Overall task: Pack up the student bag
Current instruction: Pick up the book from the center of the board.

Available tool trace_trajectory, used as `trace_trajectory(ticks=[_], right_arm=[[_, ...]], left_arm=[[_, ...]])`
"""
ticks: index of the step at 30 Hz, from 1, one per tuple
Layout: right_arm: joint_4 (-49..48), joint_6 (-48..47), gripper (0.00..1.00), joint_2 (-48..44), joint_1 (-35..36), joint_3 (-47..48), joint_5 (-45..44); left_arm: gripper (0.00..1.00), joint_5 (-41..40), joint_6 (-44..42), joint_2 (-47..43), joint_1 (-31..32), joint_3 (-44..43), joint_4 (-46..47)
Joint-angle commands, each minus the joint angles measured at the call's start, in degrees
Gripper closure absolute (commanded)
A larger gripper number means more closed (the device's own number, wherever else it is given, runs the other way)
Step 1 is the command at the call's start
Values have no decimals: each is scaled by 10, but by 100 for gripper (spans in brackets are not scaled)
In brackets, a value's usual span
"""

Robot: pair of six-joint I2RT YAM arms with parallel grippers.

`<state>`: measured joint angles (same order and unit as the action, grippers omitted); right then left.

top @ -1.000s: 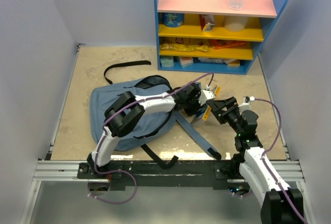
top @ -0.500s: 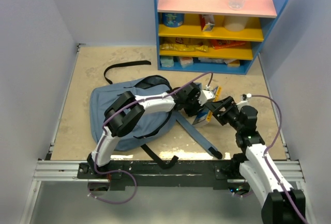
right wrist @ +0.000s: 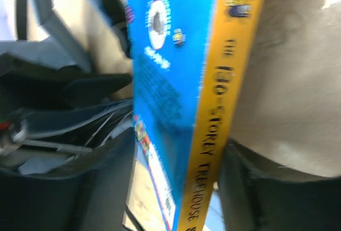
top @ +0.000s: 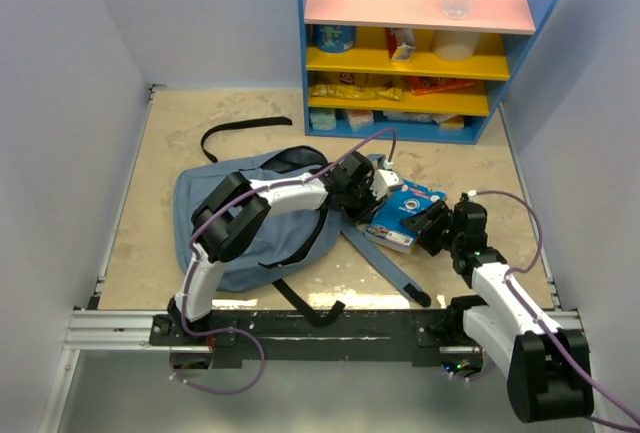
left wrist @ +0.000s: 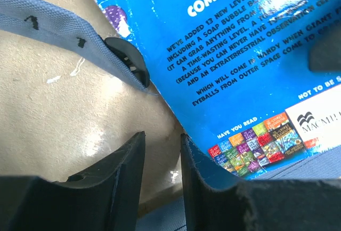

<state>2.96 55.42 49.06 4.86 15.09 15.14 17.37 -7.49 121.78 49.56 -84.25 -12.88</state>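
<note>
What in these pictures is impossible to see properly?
- Top view: the left end effector covers the mouth of the student bag, so open or zipped is unknown.
- Right wrist view: blur smears the print on the book.
- Top view: labels on the shelf unit are too small to read.

Blue book, back cover, left wrist view: "COME ON…", "WE'VE ADDED 13 NEW LEVELS", "INCLUDING A SOAP BUBBLE", "HAVE YOU READ…", "NOT TO BE S…", "MACMIL…" (cut off at frame edge). Yellow spine, right wrist view: "THE 130-STOREY TREEHOUSE".
</note>
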Motion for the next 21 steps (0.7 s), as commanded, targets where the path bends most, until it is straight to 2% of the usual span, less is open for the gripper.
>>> trace_trajectory(ticks=[1,3,4,5,6,7,9,10,11,12,15,21], right_arm=[[-67,-10,45,23,1,41,-7],[-74,-9,53,31,1,42,-5],[-75,-9,63,31,1,42,-6],[-75,-10,68,27,1,42,-6],[-74,-12,72,23,1,42,-10],[-70,-15,81,19,2,40,-12],[-67,-19,89,4,1,37,-17],[-60,-22,96,0,1,38,-18],[-56,-26,99,-4,1,39,-19],[-47,-29,100,-13,1,41,-23],[-38,-38,100,-26,2,45,-25],[-6,-68,100,-45,1,74,-34]], left_arm=[[63,33,14,-11,2,20,-32],[63,37,14,-15,3,18,-32],[63,38,15,-18,3,16,-32],[63,40,14,-24,3,10,-35],[64,42,14,-29,3,3,-50],[64,44,9,-35,3,-6,-63],[64,47,3,-64,2,-40,-107],[62,44,-4,-77,0,-54,-124],[59,25,-3,-107,0,-84,-154],[53,15,-8,-123,-1,-100,-167],[0,-40,-29,-183,-2,-148,-226],[0,-118,-86,-319,-9,-73,-283]])
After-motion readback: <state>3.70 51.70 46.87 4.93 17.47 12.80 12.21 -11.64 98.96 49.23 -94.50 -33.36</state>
